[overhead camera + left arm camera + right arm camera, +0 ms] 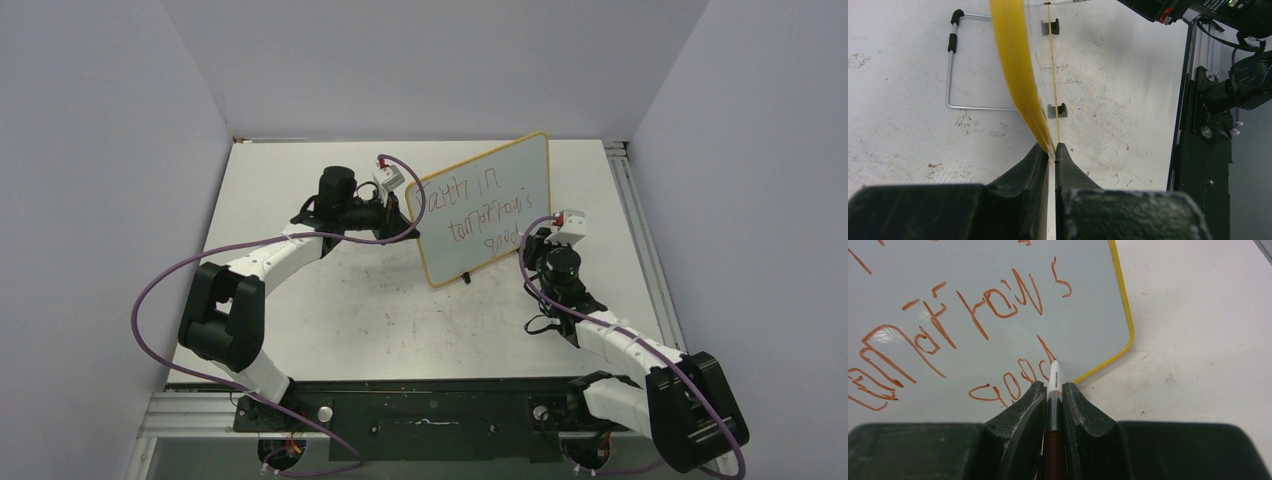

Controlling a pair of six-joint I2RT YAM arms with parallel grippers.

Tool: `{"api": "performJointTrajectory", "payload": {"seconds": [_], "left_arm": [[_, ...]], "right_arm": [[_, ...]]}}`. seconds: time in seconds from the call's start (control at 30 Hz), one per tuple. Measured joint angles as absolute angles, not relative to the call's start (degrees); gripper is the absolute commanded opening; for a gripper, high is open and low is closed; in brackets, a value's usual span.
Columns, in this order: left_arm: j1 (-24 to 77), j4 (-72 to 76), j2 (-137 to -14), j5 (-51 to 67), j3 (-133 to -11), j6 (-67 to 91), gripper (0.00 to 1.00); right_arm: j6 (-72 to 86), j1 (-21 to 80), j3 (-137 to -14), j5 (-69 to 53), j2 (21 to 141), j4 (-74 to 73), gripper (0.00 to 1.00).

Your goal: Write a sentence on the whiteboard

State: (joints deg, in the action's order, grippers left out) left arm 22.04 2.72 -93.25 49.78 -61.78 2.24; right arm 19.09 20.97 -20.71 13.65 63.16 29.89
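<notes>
The small yellow-framed white whiteboard (520, 165) is propped on the scuffed white table (330, 300), its edge clenched by the left fingers (1033, 165); the reddish-brown handwritten sentence (485, 215) is judged nearly finished, the white-tipped brown marker (1053, 385), gripped by the right fingers (1023, 410), being set at its last letter.

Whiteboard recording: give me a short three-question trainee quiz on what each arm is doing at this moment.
1. True or false: the left gripper is clamped on the frame of the whiteboard.
2. What does the right gripper hold? A) an eraser B) a marker C) nothing
3. Fill in: the marker tip sits at the end of the ___ line of the sentence.

Key: 1 true; 2 B; 3 bottom (third).
</notes>
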Motion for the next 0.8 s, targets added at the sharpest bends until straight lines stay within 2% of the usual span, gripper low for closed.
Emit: {"api": "performJointTrajectory", "payload": {"seconds": [0.47, 0.8], "left_arm": [[22.09, 2.72, -93.25, 49.78, -61.78, 2.22, 0.0], [22.09, 2.72, -93.25, 49.71, -61.78, 2.22, 0.0]], "right_arm": [[19.38, 20.97, -20.29, 15.86, 66.98, 29.93, 0.05], [20.43, 20.58, -18.87, 19.64, 62.76, 29.93, 0.05]]}}
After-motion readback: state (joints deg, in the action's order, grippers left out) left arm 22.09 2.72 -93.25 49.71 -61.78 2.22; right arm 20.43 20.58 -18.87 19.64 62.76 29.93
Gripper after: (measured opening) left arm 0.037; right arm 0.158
